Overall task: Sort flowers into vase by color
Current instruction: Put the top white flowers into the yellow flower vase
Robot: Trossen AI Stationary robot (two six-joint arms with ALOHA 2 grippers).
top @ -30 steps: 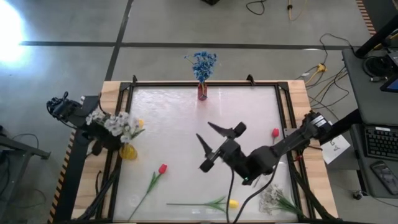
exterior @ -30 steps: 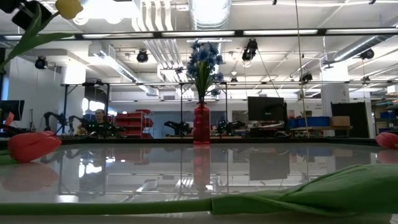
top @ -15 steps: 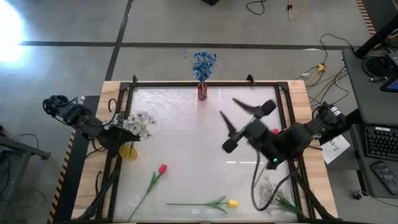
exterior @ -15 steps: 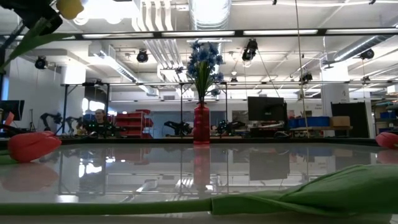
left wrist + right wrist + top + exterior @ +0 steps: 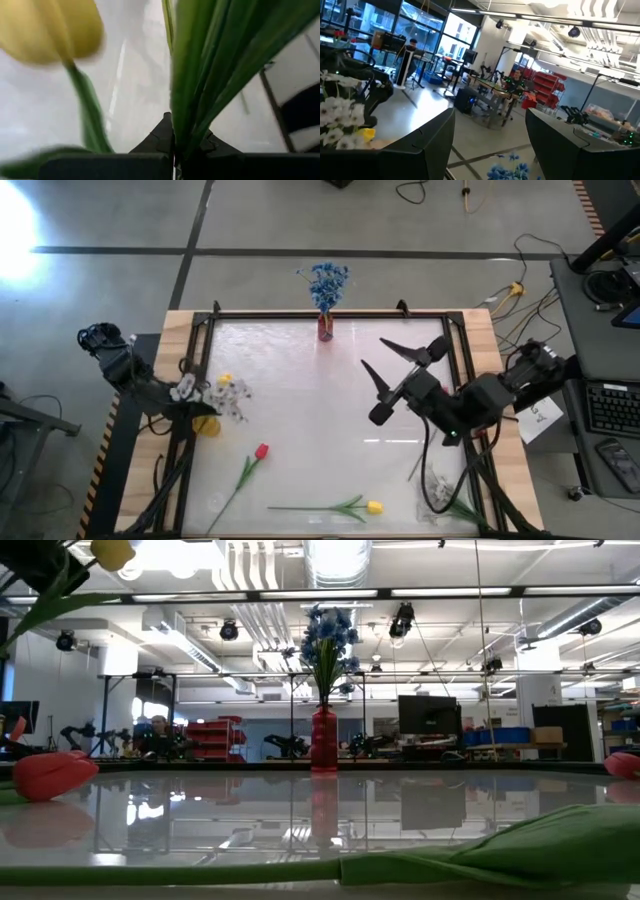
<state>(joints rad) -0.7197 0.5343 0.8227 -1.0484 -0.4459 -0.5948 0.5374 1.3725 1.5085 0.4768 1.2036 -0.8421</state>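
Note:
My left gripper [image 5: 178, 398] stands at the table's left edge, shut on a white flower spray [image 5: 225, 392] above a yellow vase [image 5: 205, 424]. A yellow tulip head [image 5: 50, 30] shows close beside the held stems. My right gripper [image 5: 392, 368] hangs open and empty, high over the table's right half. Blue flowers [image 5: 327, 282] stand in a red vase [image 5: 323, 738] at the far edge. A red tulip [image 5: 261, 450], a yellow tulip [image 5: 375, 506] and another white spray [image 5: 436, 496] lie flat on the table near its front. My left gripper pinches the white spray's green stems and leaves [image 5: 186, 131] between its two fingers. The fingers slant down from the table's left side. The blooms [image 5: 232, 388] stick out beyond the fingers toward the table's middle, clear of the tabletop.
A black frame [image 5: 330, 314] borders the glossy tabletop. The middle of the table between the red vase and the lying tulips is bare. A red tulip head [image 5: 622, 764] shows at the right edge in the low view. Beyond the table is a lab with benches and a person.
My right gripper has risen and gone from the table's middle toward its right and far side, staying open. My left gripper has swung the white spray a little toward the table's middle and near edge, over the yellow vase, tipping downward.

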